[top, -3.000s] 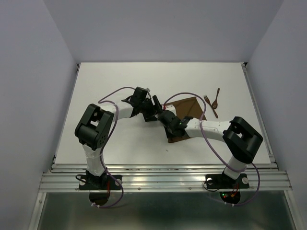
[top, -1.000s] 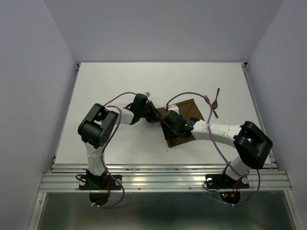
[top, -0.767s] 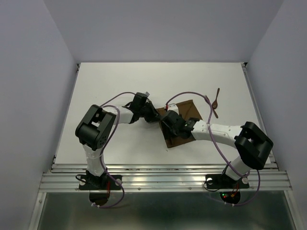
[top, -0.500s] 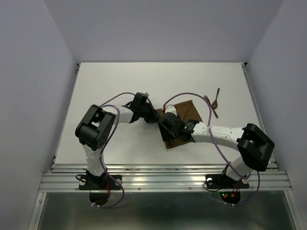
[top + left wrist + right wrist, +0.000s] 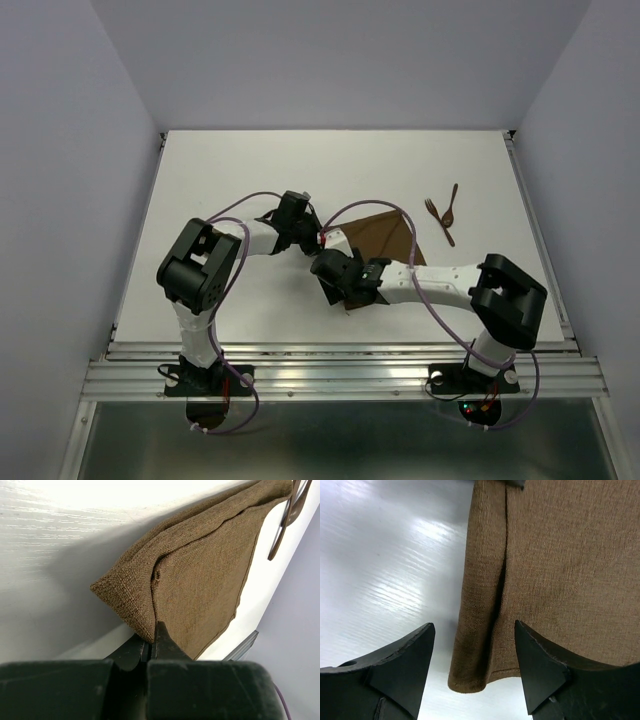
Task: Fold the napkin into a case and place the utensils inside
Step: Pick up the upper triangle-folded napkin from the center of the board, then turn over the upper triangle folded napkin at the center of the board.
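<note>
Fold only partway: napkin [image 5: 385,232] lies mid-table, left gripper [image 5: 152,641] pinching its folded corner, right gripper [image 5: 473,626] jaws spread over its near edge; fork [image 5: 433,210] and spoon [image 5: 451,215] nearby, not yet cased.

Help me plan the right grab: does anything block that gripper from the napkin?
Nothing visible does. The right gripper stands open, framing the napkin at its folded edge, with only bare table beside it. The left gripper pinches another corner, clear of that path.

Glare whitens the table [image 5: 75,500]; the napkin [image 5: 200,580] casts a soft shadow.
</note>
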Robot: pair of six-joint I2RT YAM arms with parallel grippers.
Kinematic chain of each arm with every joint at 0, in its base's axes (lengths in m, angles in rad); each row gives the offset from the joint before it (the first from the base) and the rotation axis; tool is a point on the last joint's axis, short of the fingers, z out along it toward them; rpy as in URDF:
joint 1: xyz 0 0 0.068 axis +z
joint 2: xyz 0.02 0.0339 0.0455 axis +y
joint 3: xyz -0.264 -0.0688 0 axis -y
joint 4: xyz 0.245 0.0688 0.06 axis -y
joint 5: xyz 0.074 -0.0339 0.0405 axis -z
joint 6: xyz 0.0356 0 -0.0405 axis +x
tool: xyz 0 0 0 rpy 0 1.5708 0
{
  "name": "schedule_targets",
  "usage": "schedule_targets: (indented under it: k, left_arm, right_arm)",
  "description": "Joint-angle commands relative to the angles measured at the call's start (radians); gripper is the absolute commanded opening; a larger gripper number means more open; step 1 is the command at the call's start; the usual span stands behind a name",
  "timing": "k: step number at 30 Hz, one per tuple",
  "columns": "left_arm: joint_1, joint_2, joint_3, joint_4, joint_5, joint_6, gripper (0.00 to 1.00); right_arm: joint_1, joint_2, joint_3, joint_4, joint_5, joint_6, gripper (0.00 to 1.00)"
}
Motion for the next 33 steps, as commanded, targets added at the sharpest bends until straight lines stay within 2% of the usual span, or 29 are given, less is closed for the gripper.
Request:
schedule_targets:
  k: [1,6,12,18,21,22,27,33]
  left_arm:
    - [-0.003,-0.061,0.033,-0.010,-0.009,-0.002,0.00]
    - [-0.003,-0.059,0.035,-0.010,-0.009,-0.005,0.00]
    - [-0.003,-0.059,0.030,-0.010,-0.006,-0.005,0.00]
    - [-0.003,-0.062,0.025,-0.010,-0.008,-0.004,0.00]
    - [-0.003,-0.065,0.024,-0.008,-0.009,-0.005,0.00]
    - [-0.003,-0.065,0.024,-0.007,-0.009,-0.005,0.00]
    - [0.003,-0.078,0.025,-0.007,-0.003,0.010,0.00]
    - [0.084,-0.113,0.061,-0.048,0.037,0.076,0.00]
  right_arm:
    - [0.027,0.024,0.039,-0.036,0.074,0.012,0.70]
    - [0.038,0.063,0.059,-0.052,0.094,0.027,0.70]
    - [0.047,0.106,0.074,-0.077,0.138,0.071,0.51]
    - [0.047,0.132,0.098,-0.099,0.175,0.100,0.47]
    - [0.047,0.139,0.103,-0.103,0.183,0.108,0.34]
    - [0.047,0.133,0.103,-0.103,0.187,0.110,0.25]
    - [0.047,0.110,0.115,-0.100,0.196,0.105,0.01]
    - [0.047,0.114,0.178,-0.040,0.126,0.050,0.01]
